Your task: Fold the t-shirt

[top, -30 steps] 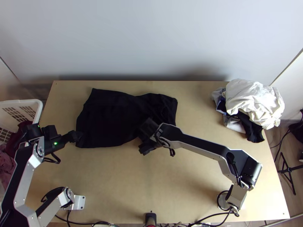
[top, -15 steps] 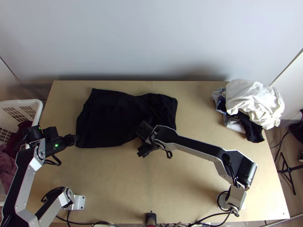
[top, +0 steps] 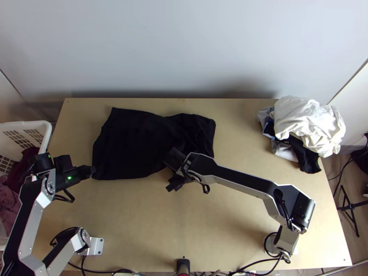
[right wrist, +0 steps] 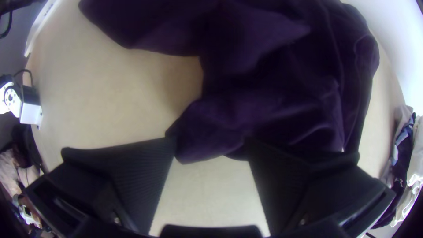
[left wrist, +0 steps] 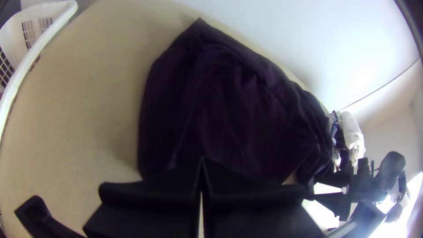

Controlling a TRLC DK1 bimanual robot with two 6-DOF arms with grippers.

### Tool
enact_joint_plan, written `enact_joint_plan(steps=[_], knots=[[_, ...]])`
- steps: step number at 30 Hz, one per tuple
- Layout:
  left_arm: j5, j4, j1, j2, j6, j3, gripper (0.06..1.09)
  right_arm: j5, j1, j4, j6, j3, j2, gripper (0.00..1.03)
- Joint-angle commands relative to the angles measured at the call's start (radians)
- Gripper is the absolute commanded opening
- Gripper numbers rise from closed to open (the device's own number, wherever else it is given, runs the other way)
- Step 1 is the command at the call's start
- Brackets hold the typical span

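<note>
Clearly, a loose flap [right wrist: 205, 132] of the black cloth t-shirt [top: 129, 145] lies nearer the wide-parted right gripper [right wrist: 211, 140] than the closed-up left gripper [left wrist: 202, 159].

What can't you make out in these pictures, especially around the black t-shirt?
Black cloth t-shirt, part beneath the right gripper: top view, gripper covers it.
Whether the left gripper pinches cloth: left wrist view, its dark jaws hide the contact.
White plastic basket, left part: top view, cut off by the edge.
What lies beneath the bunched white cloth: top view, covered.
</note>
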Motion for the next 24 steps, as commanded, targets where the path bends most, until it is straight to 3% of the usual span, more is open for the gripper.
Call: enact_joint_plan(steps=[1,21,24], knots=[[0.000,-0.006,0.024,0.000,0.038,-0.007,0.10,-0.014,0.001,-0.008,0.000,0.007,-0.005,0.95],[-0.002,0.036,0.042,0.070,0.058,-0.018,0.11,-0.020,0.017,-0.018,-0.005,0.022,0.015,0.94],[0.006,0.002,0.027,0.072,0.057,-0.010,0.35,-0.020,0.017,-0.021,-0.005,0.022,0.015,0.94]])
